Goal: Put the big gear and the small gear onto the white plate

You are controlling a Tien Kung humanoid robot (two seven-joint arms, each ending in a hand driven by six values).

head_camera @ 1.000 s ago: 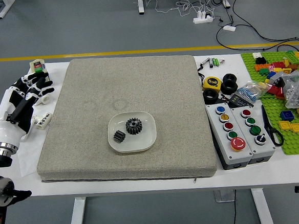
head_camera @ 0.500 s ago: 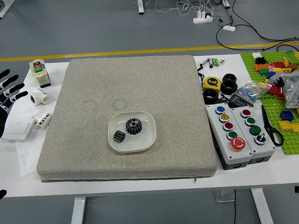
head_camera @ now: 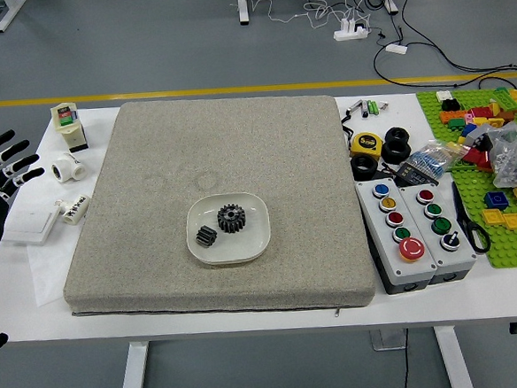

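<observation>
At the left edge, the left hand (head_camera: 5,172) is open, its fingers spread and holding nothing; it sits farther out than 1 second ago, when it reached over the table's left side. To its right, the small gear (head_camera: 206,236) lies in the left part of the white plate (head_camera: 246,245), with the big gear (head_camera: 232,218) just beside it. Both gears keep their places, so the task looks done, with 0 gears left to place.
</observation>
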